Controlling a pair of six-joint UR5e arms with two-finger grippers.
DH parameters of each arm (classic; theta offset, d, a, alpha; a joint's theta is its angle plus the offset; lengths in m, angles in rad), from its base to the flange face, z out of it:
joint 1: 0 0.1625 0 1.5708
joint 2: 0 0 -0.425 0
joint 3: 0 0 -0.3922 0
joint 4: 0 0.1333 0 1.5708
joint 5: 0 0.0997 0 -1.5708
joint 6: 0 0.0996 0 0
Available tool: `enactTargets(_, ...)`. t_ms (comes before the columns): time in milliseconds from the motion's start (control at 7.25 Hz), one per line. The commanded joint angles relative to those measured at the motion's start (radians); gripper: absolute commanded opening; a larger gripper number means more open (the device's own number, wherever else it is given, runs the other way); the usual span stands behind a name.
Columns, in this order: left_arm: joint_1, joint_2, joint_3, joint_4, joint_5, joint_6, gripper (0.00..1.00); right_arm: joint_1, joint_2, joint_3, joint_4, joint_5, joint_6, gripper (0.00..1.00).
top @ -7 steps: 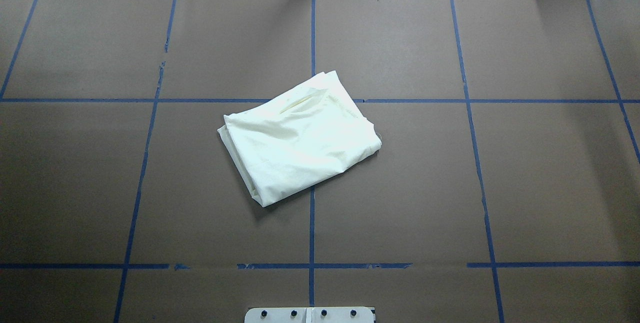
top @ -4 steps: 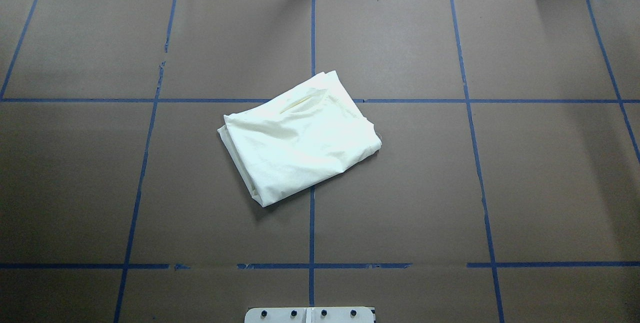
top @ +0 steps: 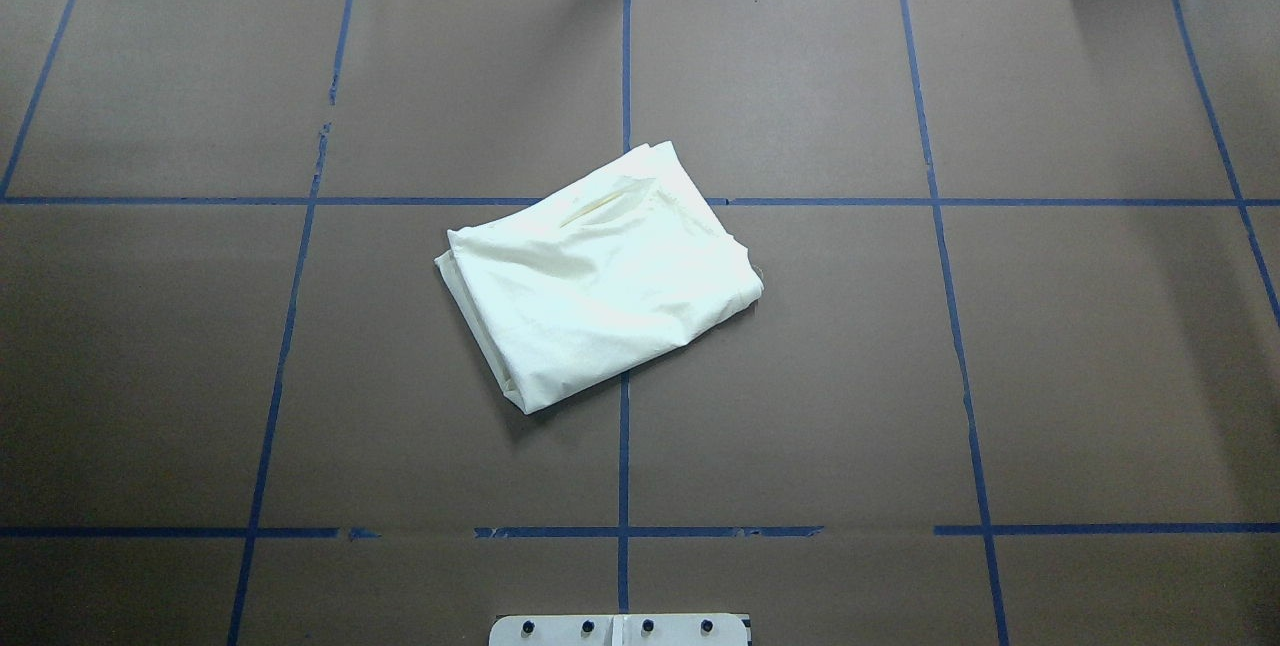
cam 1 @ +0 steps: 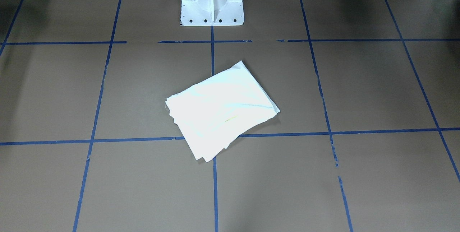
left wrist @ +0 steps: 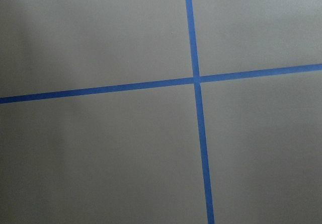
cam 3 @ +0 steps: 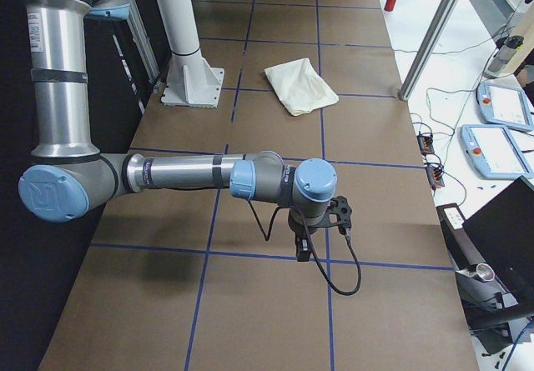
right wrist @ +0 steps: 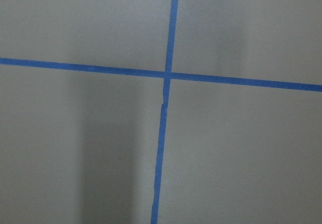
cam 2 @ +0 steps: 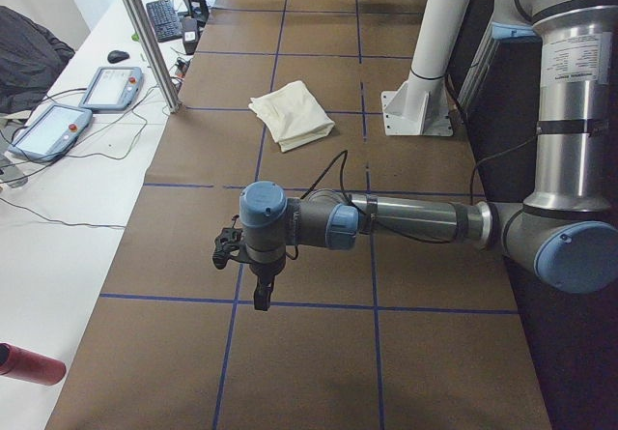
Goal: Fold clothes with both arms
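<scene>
The clothes point(top: 600, 276) lie as one cream-white folded packet, plain side up, near the table's middle, turned at an angle across the blue tape lines. They also show as the clothes point(cam 1: 221, 111), the clothes point(cam 2: 293, 114) and the clothes point(cam 3: 300, 86). Both arms are stretched low over the table ends, far from the packet. The left gripper point(cam 2: 259, 295) and the right gripper point(cam 3: 302, 250) point down over bare paper. I cannot tell whether either is open or shut. Both wrist views hold only brown paper and a tape cross.
Brown paper with a blue tape grid point(top: 624, 466) covers the table. The white pedestal base point(cam 1: 212, 5) stands at the robot's edge. Beyond the far edge are teach pendants point(cam 2: 53, 126), an aluminium post point(cam 2: 145, 39), cables and a red cylinder point(cam 2: 29, 364).
</scene>
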Motion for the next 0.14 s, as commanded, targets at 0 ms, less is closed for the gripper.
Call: enactTargets(0,-0.001,0.0,-0.001,0.0,-0.001,0.001,1.0,0.0,-0.002,-0.002,-0.001,0.0,0.0,1.0)
